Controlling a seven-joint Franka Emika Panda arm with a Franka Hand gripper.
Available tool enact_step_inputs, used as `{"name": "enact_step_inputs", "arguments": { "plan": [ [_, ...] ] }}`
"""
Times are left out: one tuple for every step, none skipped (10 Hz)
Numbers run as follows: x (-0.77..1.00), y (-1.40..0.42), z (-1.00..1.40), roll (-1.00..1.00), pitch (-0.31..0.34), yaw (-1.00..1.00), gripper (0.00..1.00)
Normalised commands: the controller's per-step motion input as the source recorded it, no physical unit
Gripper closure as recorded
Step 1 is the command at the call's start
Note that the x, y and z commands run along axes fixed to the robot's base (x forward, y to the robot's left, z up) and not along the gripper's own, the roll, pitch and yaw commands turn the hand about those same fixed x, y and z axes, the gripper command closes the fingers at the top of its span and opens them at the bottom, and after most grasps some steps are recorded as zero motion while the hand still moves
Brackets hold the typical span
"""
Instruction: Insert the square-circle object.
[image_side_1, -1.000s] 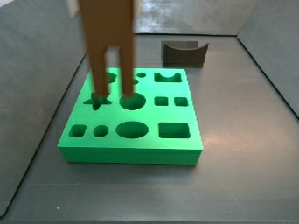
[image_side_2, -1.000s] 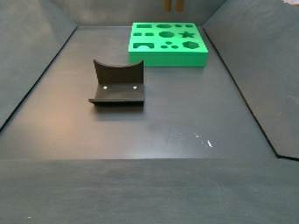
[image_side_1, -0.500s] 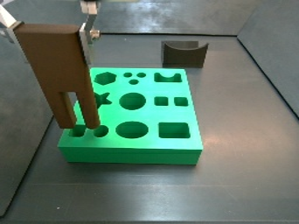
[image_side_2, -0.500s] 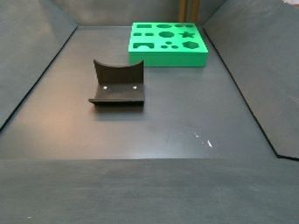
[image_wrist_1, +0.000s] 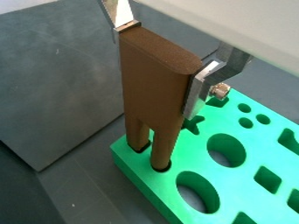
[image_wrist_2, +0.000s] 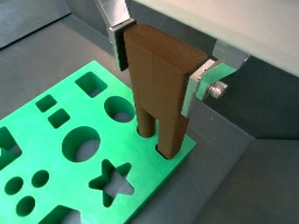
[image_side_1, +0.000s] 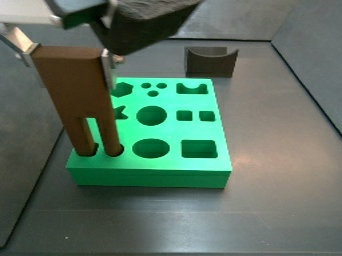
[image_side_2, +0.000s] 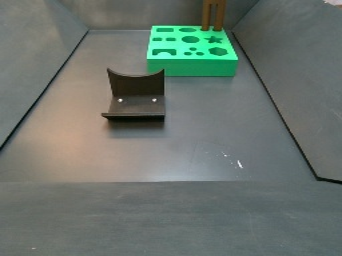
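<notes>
The end effector (image_wrist_2: 159, 66) is clamping the square-circle object (image_wrist_2: 160, 92) upright by its upper body, over the near corner of the green board (image_side_1: 150, 165) on the table (image_side_1: 267, 200). Both legs are entering their holes, so insertion seems underway; seating fully and releasing remain. Farther back, the dark notched block (image_side_1: 211, 60) is sitting untouched.

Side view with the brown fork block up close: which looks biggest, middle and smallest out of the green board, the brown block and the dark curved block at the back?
1. Green board.
2. Brown block, held in the gripper with its legs in the board's holes.
3. Dark curved block; it stands farther back, so it may only look smallest.
</notes>
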Motion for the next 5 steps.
{"name": "enact_step_inputs", "arguments": {
  "plan": [
    [0.11, -0.09, -0.19, 0.07, 0.003, -0.05, 1.00],
    [0.06, 0.00, -0.36, 0.14, 0.000, -0.06, 1.00],
    [0.00, 0.00, -0.56, 0.11, -0.013, -0.08, 1.00],
    [-0.03, 0.00, -0.62, 0.02, -0.089, -0.09, 1.00],
    [-0.04, 0.04, -0.52, -0.10, -0.143, -0.07, 1.00]
  ]
}}
